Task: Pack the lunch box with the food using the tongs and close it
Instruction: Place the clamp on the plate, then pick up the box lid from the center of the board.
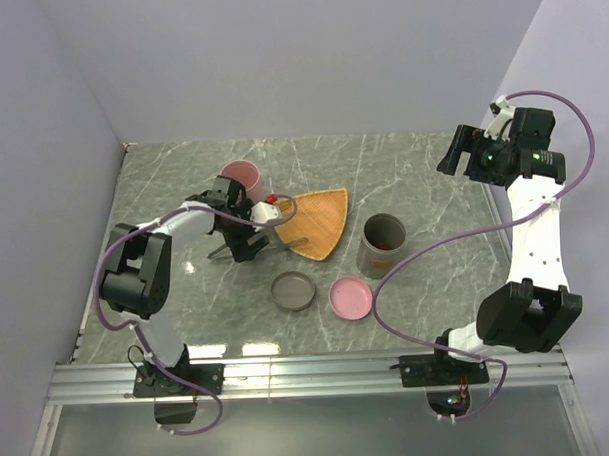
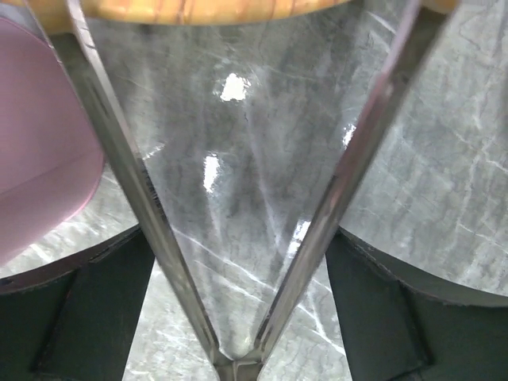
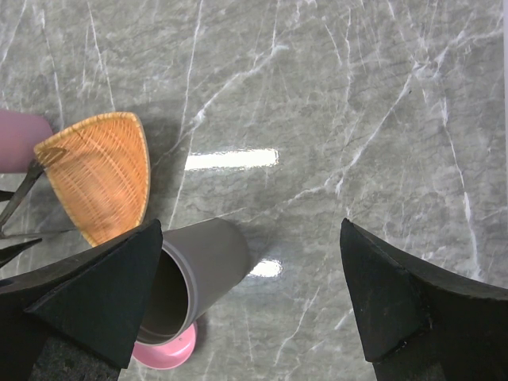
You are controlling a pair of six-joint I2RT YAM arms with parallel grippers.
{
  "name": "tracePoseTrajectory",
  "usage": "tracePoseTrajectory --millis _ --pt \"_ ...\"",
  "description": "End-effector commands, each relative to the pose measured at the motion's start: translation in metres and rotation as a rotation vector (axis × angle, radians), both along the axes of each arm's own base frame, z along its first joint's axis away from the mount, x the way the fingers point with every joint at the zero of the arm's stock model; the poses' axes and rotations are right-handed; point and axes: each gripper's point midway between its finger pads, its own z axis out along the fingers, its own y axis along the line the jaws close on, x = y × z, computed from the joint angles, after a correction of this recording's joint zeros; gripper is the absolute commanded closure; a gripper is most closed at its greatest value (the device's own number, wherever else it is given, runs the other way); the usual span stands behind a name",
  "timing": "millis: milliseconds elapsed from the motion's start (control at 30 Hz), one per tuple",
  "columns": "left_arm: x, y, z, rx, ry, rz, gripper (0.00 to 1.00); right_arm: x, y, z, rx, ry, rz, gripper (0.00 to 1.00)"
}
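Observation:
My left gripper (image 1: 247, 235) holds the dark metal tongs (image 1: 288, 240) beside the orange woven plate (image 1: 319, 219). In the left wrist view the tongs (image 2: 127, 167) spread in a wide V, each arm lying against a finger (image 2: 87, 309), with bare marble between them. The grey cylindrical lunch box (image 1: 384, 247) stands right of the plate with something orange-red inside. My right gripper (image 1: 460, 153) hangs high at the back right, open and empty (image 3: 250, 230), looking down on the lunch box (image 3: 198, 262) and plate (image 3: 99, 175).
A pink cup (image 1: 243, 177) stands just behind my left gripper and fills the left of the wrist view (image 2: 40, 135). A grey lid (image 1: 293, 289) and a pink lid (image 1: 350, 297) lie in front of the plate. Walls close the left, back and right sides.

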Motion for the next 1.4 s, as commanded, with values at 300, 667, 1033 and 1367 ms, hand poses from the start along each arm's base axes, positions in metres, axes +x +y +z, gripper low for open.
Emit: tracePoseTrajectory --millis 300,667,1033,1367 --pt "0.014 -0.016 0.076 -0.082 -0.121 0.003 0.02 0.0 -0.002 0.012 -0.022 -0.035 0.009 0.0" --pt "-0.012 -0.022 0.189 -0.226 -0.324 -0.02 0.01 -0.017 0.011 0.032 -0.097 -0.1 0.171 0.0" --pt "-0.14 -0.107 0.195 -0.314 -0.291 -0.583 0.05 -0.047 0.042 0.034 -0.024 -0.117 0.31 0.0" --pt "-0.159 -0.146 0.226 -0.611 -0.207 -0.48 0.11 -0.113 0.072 0.025 -0.252 -0.179 0.6 0.0"
